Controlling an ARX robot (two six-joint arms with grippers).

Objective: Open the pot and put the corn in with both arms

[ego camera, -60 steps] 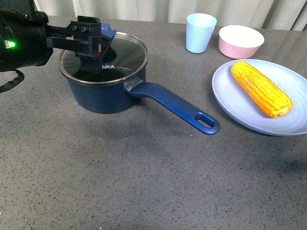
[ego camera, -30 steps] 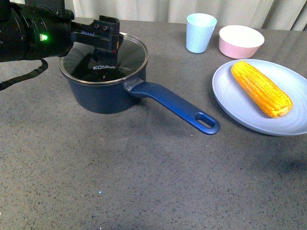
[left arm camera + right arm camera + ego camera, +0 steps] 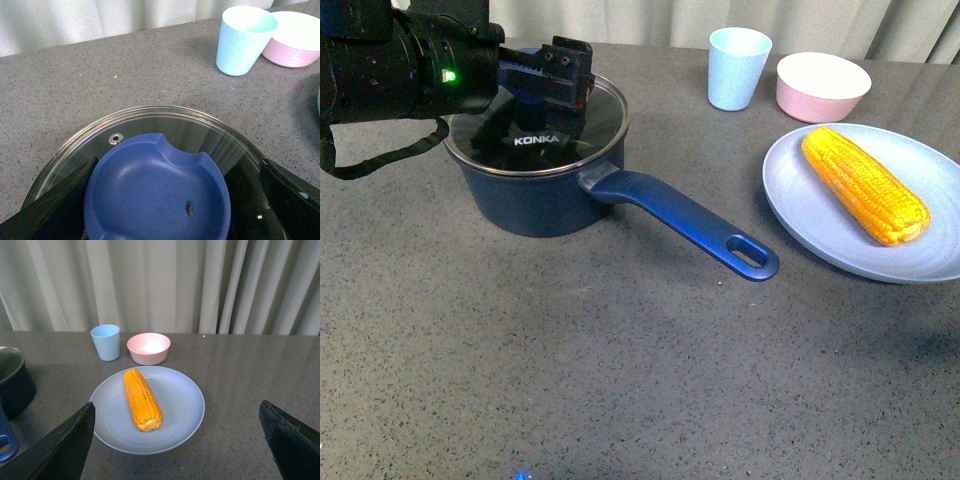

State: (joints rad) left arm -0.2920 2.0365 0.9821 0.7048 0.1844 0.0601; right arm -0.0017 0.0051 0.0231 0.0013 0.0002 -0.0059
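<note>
Lid [image 3: 595, 118] on pot [image 3: 530, 205], unlifted. My left gripper [image 3: 178, 160] open astride knob [image 3: 150, 200], no grasp. Corn [image 3: 865, 185] on plate [image 3: 810, 228]; right gripper [image 3: 177, 404] wide, empty.

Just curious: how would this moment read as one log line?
left gripper open around lid knob | lid on pot | corn on plate | right gripper open, empty

I face a dark grey table [image 3: 620, 380], its top speckled with fine pale flecks and reaching past the edges of what I see. Behind its far edge hang pale, cream-coloured curtains [image 3: 165, 285] in long upright pleats. I cannot tell whether a window or a wall lies behind them. Soft, even light falls on the tabletop, with a faint sheen near the curtains.
</note>
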